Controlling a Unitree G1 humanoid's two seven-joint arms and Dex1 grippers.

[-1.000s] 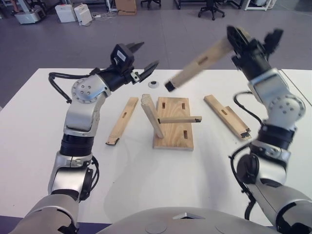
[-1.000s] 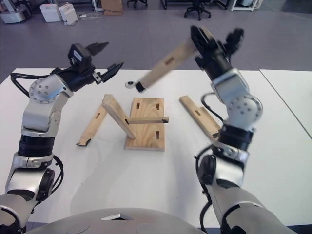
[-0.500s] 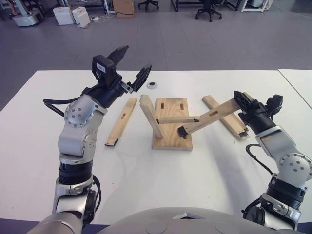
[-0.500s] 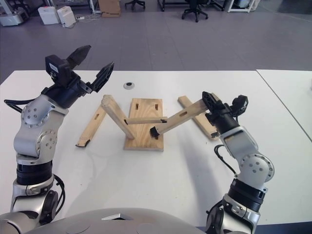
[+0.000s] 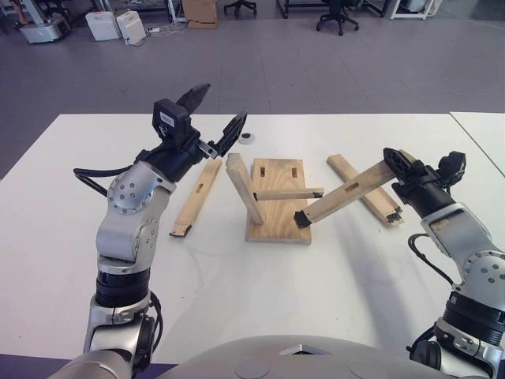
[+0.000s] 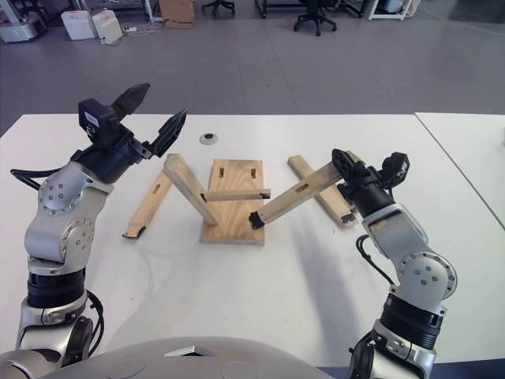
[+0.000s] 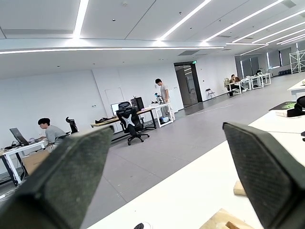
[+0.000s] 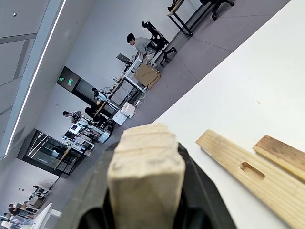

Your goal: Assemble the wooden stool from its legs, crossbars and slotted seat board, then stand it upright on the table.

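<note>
Right gripper [image 5: 397,169], clamped on a leg [image 5: 347,192], swung it down to the seat board [image 5: 280,227] corner. Left gripper [image 5: 216,111] hovers spread, empty. Probably slotting next.

One slotted seat board [image 5: 278,207], one thin crossbar [image 5: 290,193], five thicker wooden bars [image 5: 347,193] [image 5: 245,188] [image 5: 199,196] [image 5: 339,164] [image 5: 394,204], one small round disc [image 5: 248,139], one white table [image 5: 237,300], and two two-fingered grippers [image 5: 223,103] [image 5: 412,167]

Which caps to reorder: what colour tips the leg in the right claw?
Black cap on the leg; clearest in the left eye view.
</note>
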